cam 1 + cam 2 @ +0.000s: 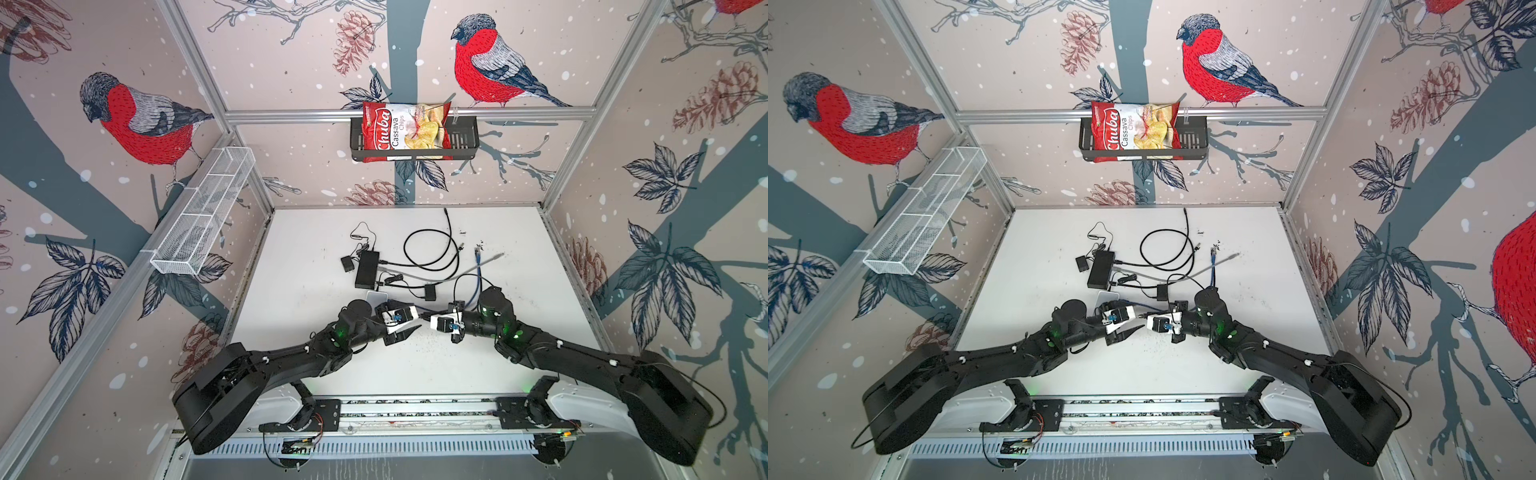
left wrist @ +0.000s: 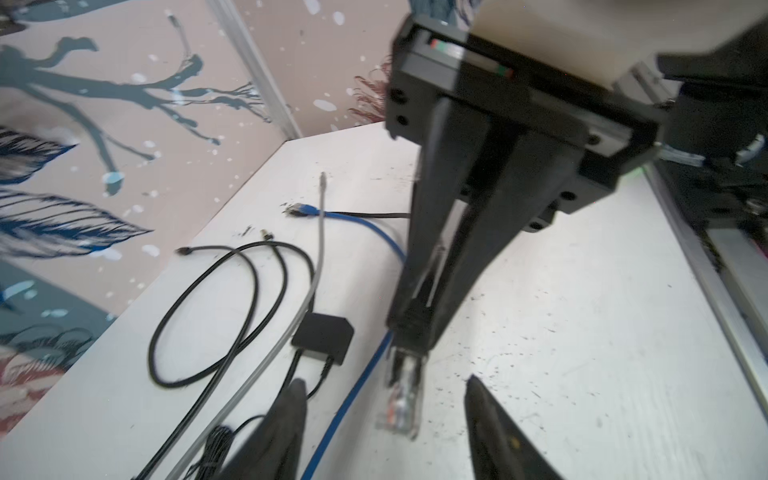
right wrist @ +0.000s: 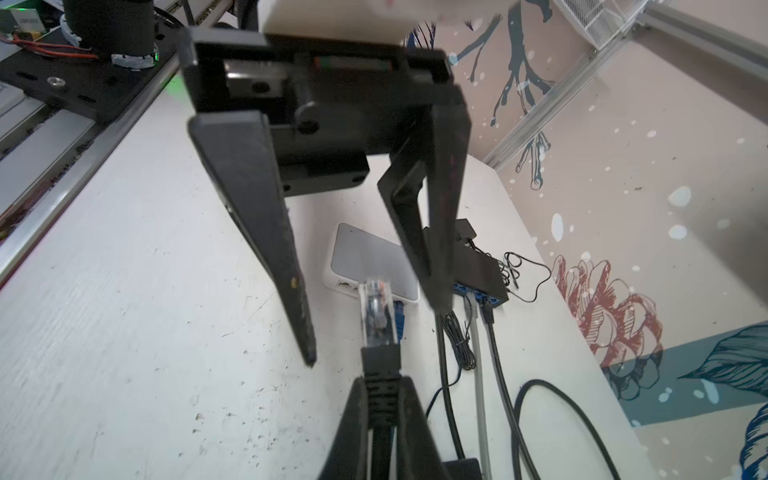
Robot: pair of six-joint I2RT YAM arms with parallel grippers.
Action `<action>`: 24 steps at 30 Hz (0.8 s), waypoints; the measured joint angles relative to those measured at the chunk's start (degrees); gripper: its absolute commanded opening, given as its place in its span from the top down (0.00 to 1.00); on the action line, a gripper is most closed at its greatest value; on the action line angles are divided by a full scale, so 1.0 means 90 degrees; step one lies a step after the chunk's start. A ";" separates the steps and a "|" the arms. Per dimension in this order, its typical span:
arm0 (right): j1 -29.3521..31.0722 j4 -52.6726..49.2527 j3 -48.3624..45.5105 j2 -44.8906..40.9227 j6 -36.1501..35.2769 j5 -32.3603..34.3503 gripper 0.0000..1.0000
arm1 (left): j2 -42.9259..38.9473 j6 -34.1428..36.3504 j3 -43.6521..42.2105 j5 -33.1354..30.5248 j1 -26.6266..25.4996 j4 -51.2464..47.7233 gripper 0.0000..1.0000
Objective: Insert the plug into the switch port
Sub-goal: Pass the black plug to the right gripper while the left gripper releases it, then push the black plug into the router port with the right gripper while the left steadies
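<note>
Plug (image 3: 376, 311): clear connector with a black boot, held off the table (image 1: 311, 257). In both top views it sits at centre frame, where the two arms meet. It is not in any port.

Right gripper (image 3: 382, 386): jaws together, clamped on the plug's black boot. The clear tip sticks out past the fingertips toward the left gripper (image 2: 384, 382).

Left gripper: fingers (image 3: 266, 232) spread apart, one on each side of the plug's tip. No contact is seen in either wrist view.

Switch (image 1: 367, 268): black box lying flat on the table, up and left of the plug in the top views and apart from it. The right wrist view shows its blue ports (image 3: 478, 291), with grey and black leads seated there.

White box (image 3: 370, 262): lies between plug and switch, just beyond the plug's tip in the right wrist view. A blue connector sits at its near edge.

Blue cable (image 2: 365, 224): runs across the table under the right gripper. Black cables (image 2: 199, 316) lie looped beside it.
</note>
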 measured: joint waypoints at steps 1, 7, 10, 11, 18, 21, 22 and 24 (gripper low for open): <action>0.0000 -0.0005 0.0046 0.0070 0.0100 0.0058 0.97 | -0.0112 -0.0199 -0.0046 -0.0151 0.0063 0.0012 0.16; 0.0041 -0.0090 0.0420 0.0605 0.0942 0.0418 0.97 | -0.0690 -0.1763 0.0019 -0.1273 0.0374 -0.0401 0.03; 0.0185 -0.0223 0.0644 0.1044 0.1304 0.0695 0.97 | -0.0770 -0.2467 0.0250 -0.1778 0.0537 -0.1005 0.02; 0.0231 -0.0262 0.0692 0.1163 0.1411 0.0772 0.97 | -0.0763 -0.2676 0.0301 -0.1933 0.0585 -0.1173 0.02; 0.0549 -0.0355 0.0831 0.1894 0.1955 0.1251 0.97 | -0.0454 -0.4031 0.0539 -0.3002 0.0695 -0.2684 0.03; 0.0685 -0.0347 0.0901 0.2157 0.2089 0.1399 0.97 | -0.0471 -0.4473 0.0510 -0.3334 0.0721 -0.3123 0.03; 0.0731 -0.0347 0.0940 0.2251 0.2127 0.1423 0.97 | -0.0520 -0.4605 0.0459 -0.3417 0.0753 -0.3206 0.03; 0.0797 -0.0342 0.1027 0.2416 0.2195 0.1511 0.97 | -0.0610 -0.4794 0.0342 -0.3451 0.0874 -0.3281 0.03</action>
